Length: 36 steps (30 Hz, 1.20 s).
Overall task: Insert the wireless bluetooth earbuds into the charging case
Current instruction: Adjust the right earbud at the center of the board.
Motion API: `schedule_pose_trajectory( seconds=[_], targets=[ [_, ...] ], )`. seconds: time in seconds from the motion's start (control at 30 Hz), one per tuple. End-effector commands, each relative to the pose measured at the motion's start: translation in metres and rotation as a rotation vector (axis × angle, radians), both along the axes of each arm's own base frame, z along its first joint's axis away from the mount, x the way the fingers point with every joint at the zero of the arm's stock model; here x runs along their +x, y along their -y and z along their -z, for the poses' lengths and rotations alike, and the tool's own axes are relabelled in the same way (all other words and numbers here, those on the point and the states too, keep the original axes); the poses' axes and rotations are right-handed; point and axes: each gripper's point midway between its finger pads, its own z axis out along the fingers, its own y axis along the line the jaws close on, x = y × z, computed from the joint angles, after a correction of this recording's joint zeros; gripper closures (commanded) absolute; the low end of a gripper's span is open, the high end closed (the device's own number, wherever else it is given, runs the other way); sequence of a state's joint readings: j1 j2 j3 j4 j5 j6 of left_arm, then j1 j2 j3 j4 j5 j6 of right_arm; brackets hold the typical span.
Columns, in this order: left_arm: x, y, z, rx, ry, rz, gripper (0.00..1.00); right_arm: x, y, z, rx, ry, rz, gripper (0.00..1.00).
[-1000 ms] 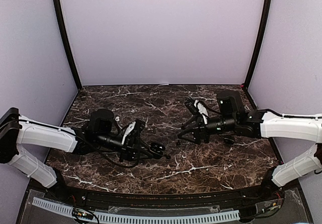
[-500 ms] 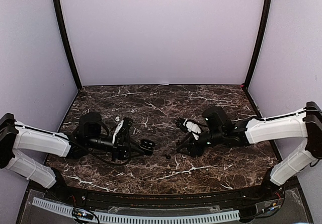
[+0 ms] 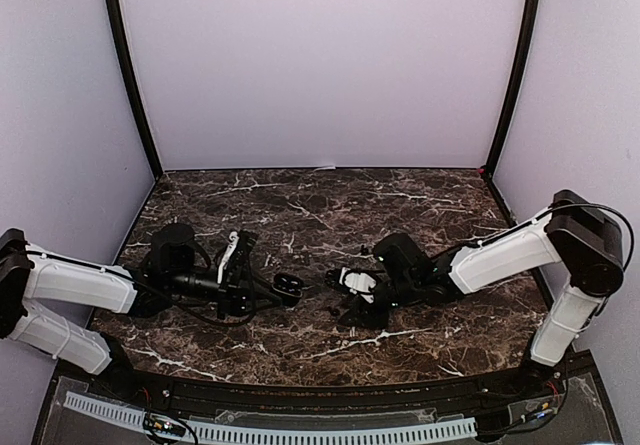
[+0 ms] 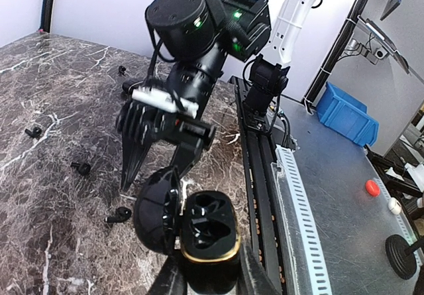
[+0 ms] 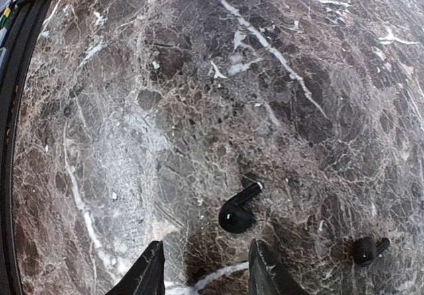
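Marble table (image 4: 40,109): left gripper (image 4: 212,276) around charging case (image 4: 209,232)

case (image 3: 288,286) in left jaws, marble table (image 3: 300,195)

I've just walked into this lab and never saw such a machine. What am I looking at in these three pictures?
Two robot arms are bolted at the near edge of a marble table, each ending in a two-finger gripper. One picture looks down from above; the other two come from a small camera on each wrist. The left gripper holds a black charging case, its lid open. The right gripper hangs open, empty, above a black earbud lying on the marble. A few other earbuds lie scattered nearby.
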State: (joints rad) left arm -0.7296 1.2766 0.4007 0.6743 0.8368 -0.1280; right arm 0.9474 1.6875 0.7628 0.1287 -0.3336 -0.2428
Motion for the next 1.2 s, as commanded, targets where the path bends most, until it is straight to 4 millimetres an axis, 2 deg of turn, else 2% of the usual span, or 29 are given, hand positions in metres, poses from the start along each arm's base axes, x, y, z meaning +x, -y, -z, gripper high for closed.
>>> schedule_pose_trajectory(
  seconds=[0.0, 0.13, 0.27, 0.4, 0.63, 0.83, 1.17],
  targets=[
    [-0.003, -0.002, -0.010, -0.039, 0.025, 0.024, 0.94, 0.000, -0.014, -0.001, 0.044, 0.100, -0.082, 0.58],
    [-0.004, -0.002, -0.007, -0.037, 0.019, 0.032, 0.94, 0.003, -0.012, 0.003, 0.059, 0.179, -0.097, 0.58],
    [-0.003, -0.002, -0.008, -0.040, 0.027, 0.035, 0.94, 0.001, -0.013, 0.007, 0.043, 0.182, -0.130, 0.59],
    [-0.002, -0.001, -0.008, -0.039, 0.029, 0.038, 0.94, 0.003, -0.017, 0.019, -0.020, 0.139, -0.148, 0.70],
    [-0.001, -0.001, -0.011, -0.039, 0.036, 0.040, 0.94, 0.003, -0.019, 0.025, -0.030, 0.133, -0.156, 0.72],
    [0.000, -0.001, -0.010, -0.039, 0.036, 0.038, 0.94, 0.006, -0.020, 0.026, -0.031, 0.145, -0.143, 0.61],
    [0.001, -0.001, -0.011, -0.041, 0.037, 0.037, 0.94, 0.007, -0.025, 0.026, -0.023, 0.134, -0.142, 0.64]
  ],
)
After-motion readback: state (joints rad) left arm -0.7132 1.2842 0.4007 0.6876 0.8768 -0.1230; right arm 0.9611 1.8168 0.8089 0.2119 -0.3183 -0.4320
